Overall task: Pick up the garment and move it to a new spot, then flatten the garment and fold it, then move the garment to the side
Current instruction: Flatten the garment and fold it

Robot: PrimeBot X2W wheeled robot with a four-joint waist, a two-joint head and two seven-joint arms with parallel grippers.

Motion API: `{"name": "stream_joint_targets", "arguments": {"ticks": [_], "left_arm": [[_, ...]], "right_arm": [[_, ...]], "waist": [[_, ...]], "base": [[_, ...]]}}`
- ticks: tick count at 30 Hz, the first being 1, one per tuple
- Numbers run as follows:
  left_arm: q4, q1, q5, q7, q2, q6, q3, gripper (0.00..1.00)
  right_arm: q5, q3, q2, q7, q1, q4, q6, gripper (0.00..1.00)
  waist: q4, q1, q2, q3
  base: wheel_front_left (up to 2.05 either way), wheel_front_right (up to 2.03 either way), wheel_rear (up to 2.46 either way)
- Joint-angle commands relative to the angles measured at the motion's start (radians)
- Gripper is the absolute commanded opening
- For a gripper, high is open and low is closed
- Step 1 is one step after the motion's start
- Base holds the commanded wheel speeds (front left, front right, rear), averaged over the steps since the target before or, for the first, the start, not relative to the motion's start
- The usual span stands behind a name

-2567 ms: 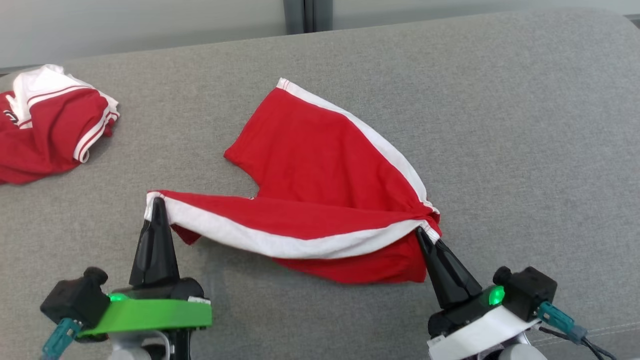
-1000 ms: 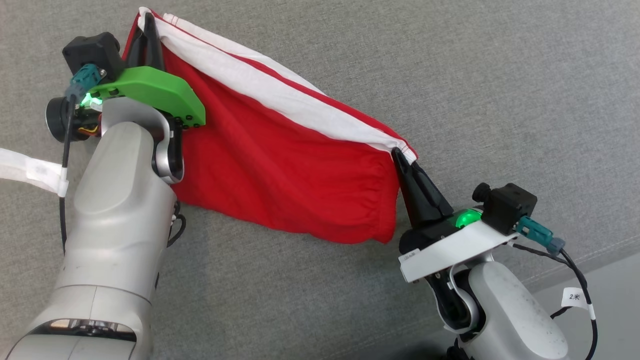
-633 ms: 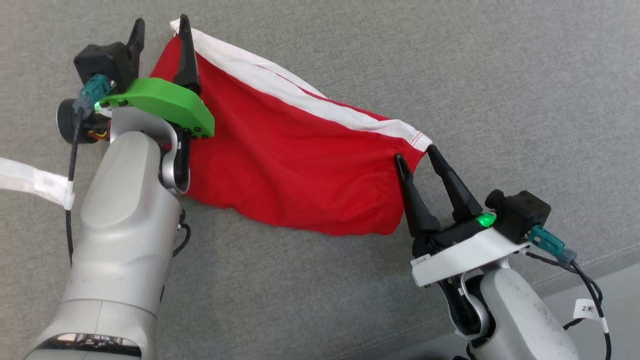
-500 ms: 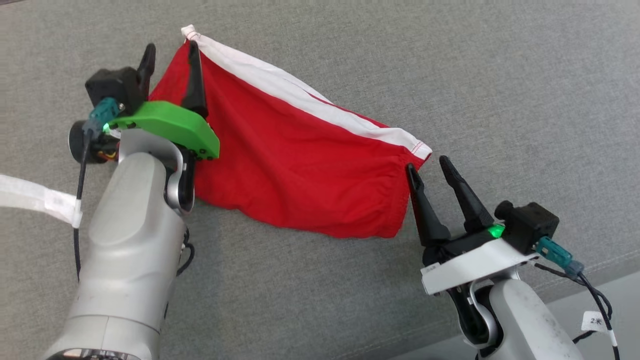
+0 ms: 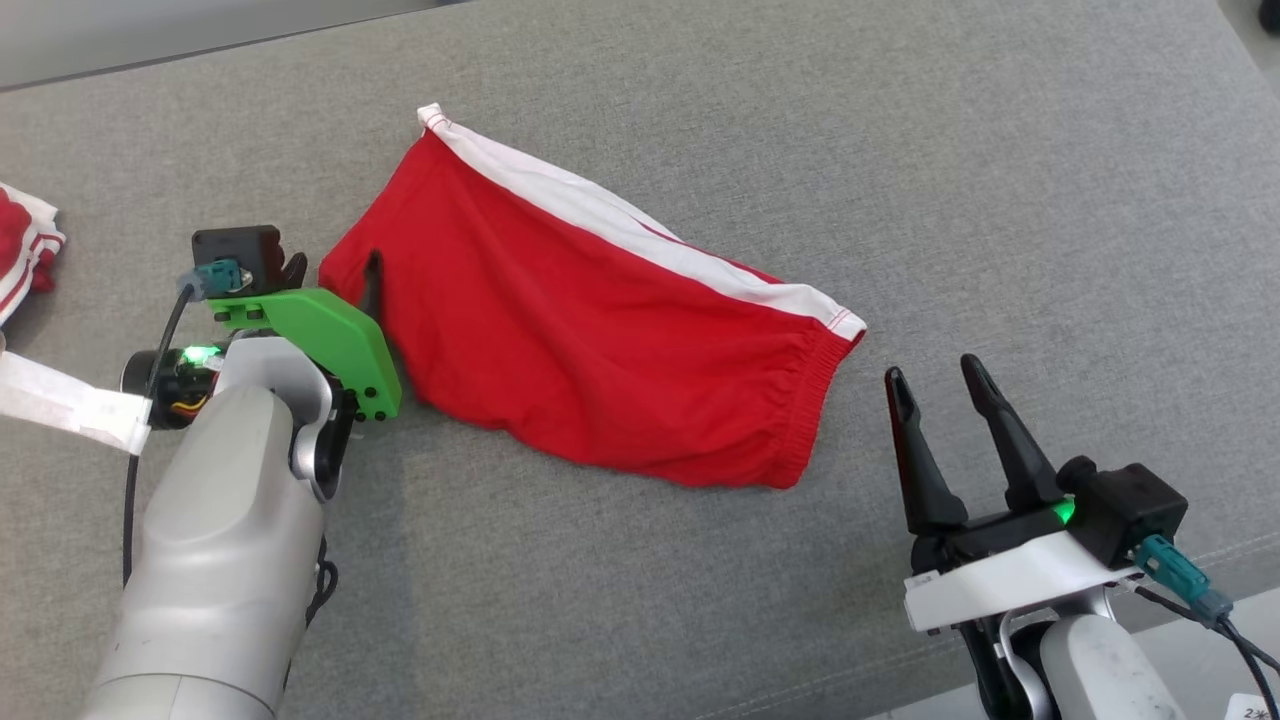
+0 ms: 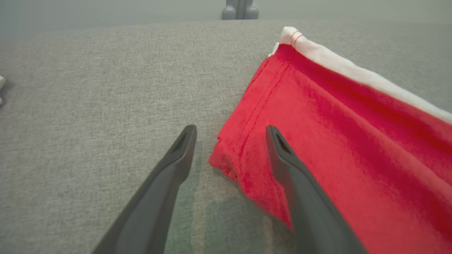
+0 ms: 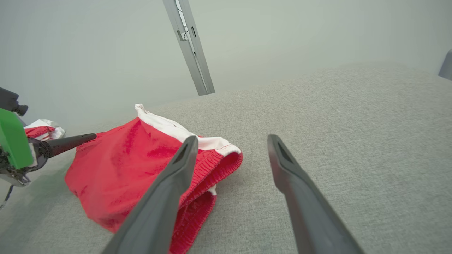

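Our head camera looks steeply down on the surface (image 5: 1000, 200). Our left wrist camera sits low by the shorts' (image 6: 335, 123) left end, facing far; the right one, by their right end, faces far-left. All share the shorts.

a white cable tag (image 5: 1250, 709), cut off, perhaps reads "2".

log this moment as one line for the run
shorts: folded in half, lying on grey cushion | left gripper: open, at shorts' left edge | right gripper: open, apart from waistband, holding nothing
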Motion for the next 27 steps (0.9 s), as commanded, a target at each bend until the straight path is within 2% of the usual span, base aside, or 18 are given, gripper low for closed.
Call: {"name": "stream_joint_targets", "arguments": {"ticks": [1, 6, 12, 13, 14, 15, 27], "left_arm": [[0.007, -0.013, -0.008, 0.032, 0.011, 0.010, -0.003, 1.00], [0.006, -0.031, -0.009, 0.107, 0.025, 0.013, -0.012, 1.00], [0.010, -0.027, -0.020, 0.200, 0.028, -0.015, -0.034, 1.00], [0.003, -0.026, -0.022, 0.207, 0.028, -0.019, -0.036, 0.56], [-0.004, -0.024, -0.024, 0.211, 0.027, -0.021, -0.037, 0.38], [-0.013, -0.020, -0.024, 0.218, 0.025, -0.024, -0.041, 0.00], [-0.170, 0.067, -0.057, 0.174, 0.029, -0.019, -0.033, 0.00]], "right_arm": [[-0.009, -0.011, -0.002, 0.005, 0.012, -0.017, -0.001, 1.00], [-0.011, -0.045, -0.002, 0.016, 0.013, -0.064, -0.001, 1.00], [-0.011, -0.063, -0.002, 0.020, 0.013, -0.084, -0.001, 1.00], [-0.010, -0.064, -0.002, 0.020, 0.014, -0.086, -0.001, 1.00], [-0.010, -0.065, -0.002, 0.020, 0.015, -0.087, -0.001, 1.00], [-0.009, -0.067, -0.002, 0.019, 0.016, -0.087, -0.001, 1.00], [-0.022, -0.105, -0.002, 0.008, -0.009, -0.098, -0.001, 1.00]], "waist": [[-0.009, 0.0000, 0.0000, 0.007], [-0.024, 0.0000, 0.0000, 0.027], [-0.036, 0.0000, 0.0000, 0.037], [-0.036, 0.0000, 0.0000, 0.038], [-0.035, 0.0000, 0.0000, 0.038], [-0.034, 0.0000, 0.0000, 0.038], [0.040, 0.0000, 0.0000, 0.007]], "base": [[0.00, 0.00, 0.00], [0.00, 0.00, 0.00], [0.00, 0.00, 0.00], [0.00, 0.00, 0.00], [0.00, 0.00, 0.00], [0.00, 0.00, 0.00], [0.00, 0.00, 0.00]]}}
